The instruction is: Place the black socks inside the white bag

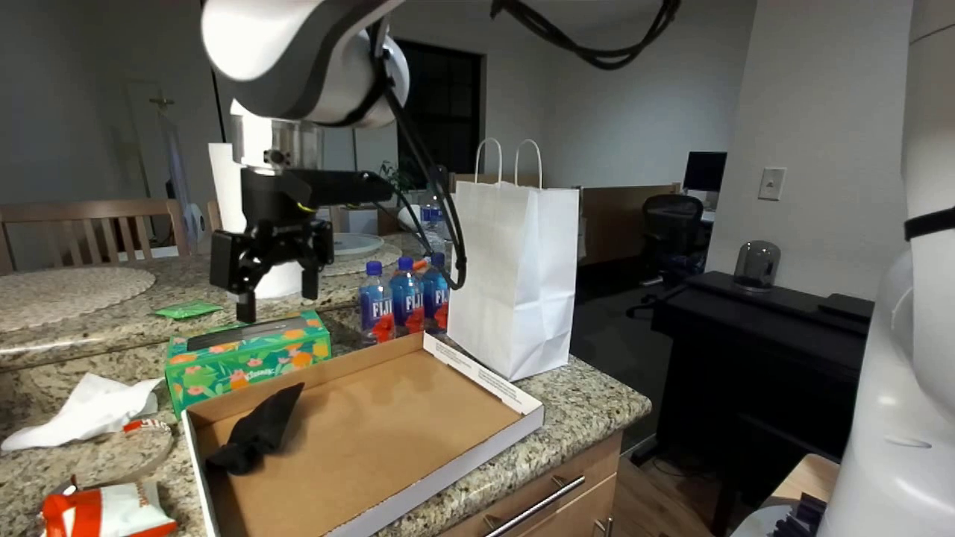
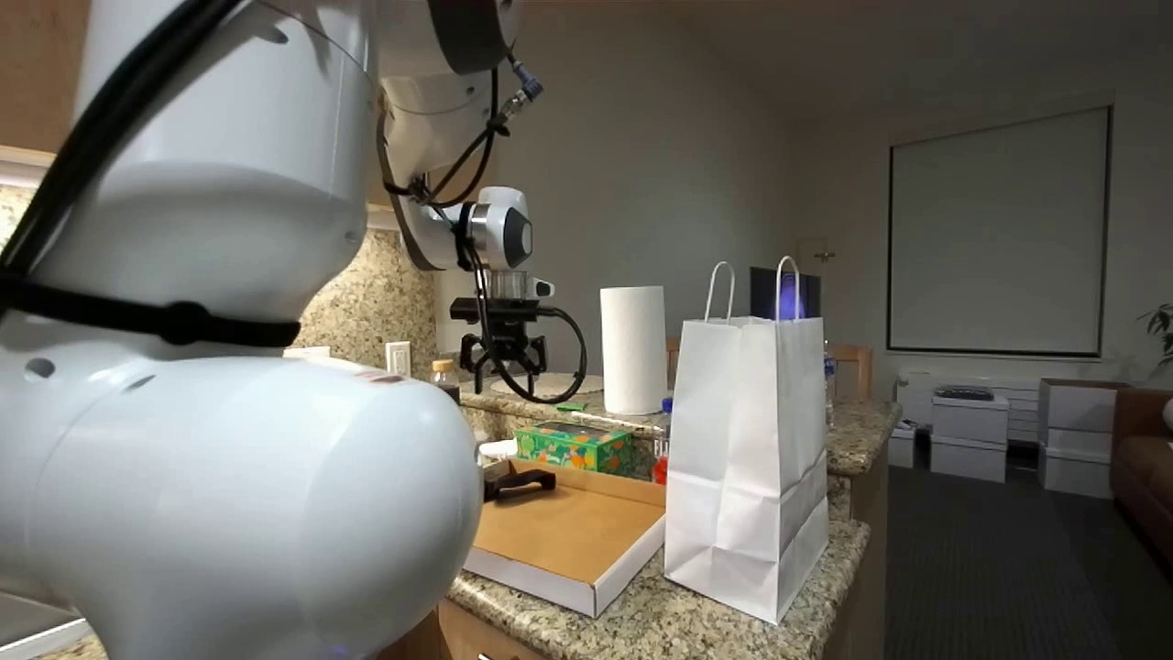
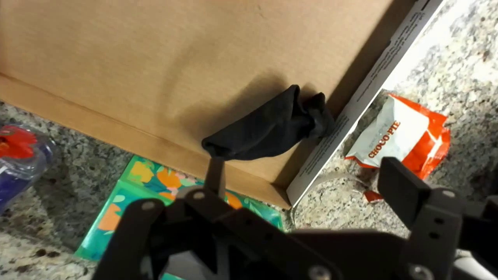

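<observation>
- Hanging above the speckled granite bench (image 1: 597,399): black two-finger tool (image 1: 277,295), jaws spread wide.
- Crumpled black fabric sock (image 3: 264,128) lies inside the shallow white-edged brown cardboard tray (image 1: 388,418), in a corner, bunched end just beside the printed short wall.
- Tall rectangular white paper bag (image 1: 489,276) with two looped handles stands upright on the bench, just beside the tray's opposite end; inside hidden.
- Green floral cardboard tissue box (image 1: 246,365) sits along the tray's long side; three blue-capped plastic bottles (image 1: 406,294) between it and bag.
- Red-and-white Choco-Pie packet (image 3: 404,132) just outside tray, near sock.
</observation>
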Robot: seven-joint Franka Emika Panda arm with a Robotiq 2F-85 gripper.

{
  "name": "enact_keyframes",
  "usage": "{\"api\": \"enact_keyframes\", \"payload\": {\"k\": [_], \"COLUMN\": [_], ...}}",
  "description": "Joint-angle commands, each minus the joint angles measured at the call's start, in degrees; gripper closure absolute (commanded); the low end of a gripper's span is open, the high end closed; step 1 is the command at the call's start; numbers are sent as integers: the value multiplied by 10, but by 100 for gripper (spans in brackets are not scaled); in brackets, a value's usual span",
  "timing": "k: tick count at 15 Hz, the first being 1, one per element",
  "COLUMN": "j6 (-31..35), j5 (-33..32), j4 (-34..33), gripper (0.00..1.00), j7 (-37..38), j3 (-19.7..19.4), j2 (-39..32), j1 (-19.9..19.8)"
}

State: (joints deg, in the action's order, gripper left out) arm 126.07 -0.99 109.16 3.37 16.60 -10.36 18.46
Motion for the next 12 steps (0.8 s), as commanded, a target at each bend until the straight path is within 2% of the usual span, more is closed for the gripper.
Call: {"api": "enact_keyframes", "payload": {"k": [1,12], "j6": [12,46], "j5": [-32,-51], "j4": [-11,-60], "gripper": [0,0], "j7": [14,19], "j3": [-3,-19], "j2": [-45,-168], "j1": [14,50]}}
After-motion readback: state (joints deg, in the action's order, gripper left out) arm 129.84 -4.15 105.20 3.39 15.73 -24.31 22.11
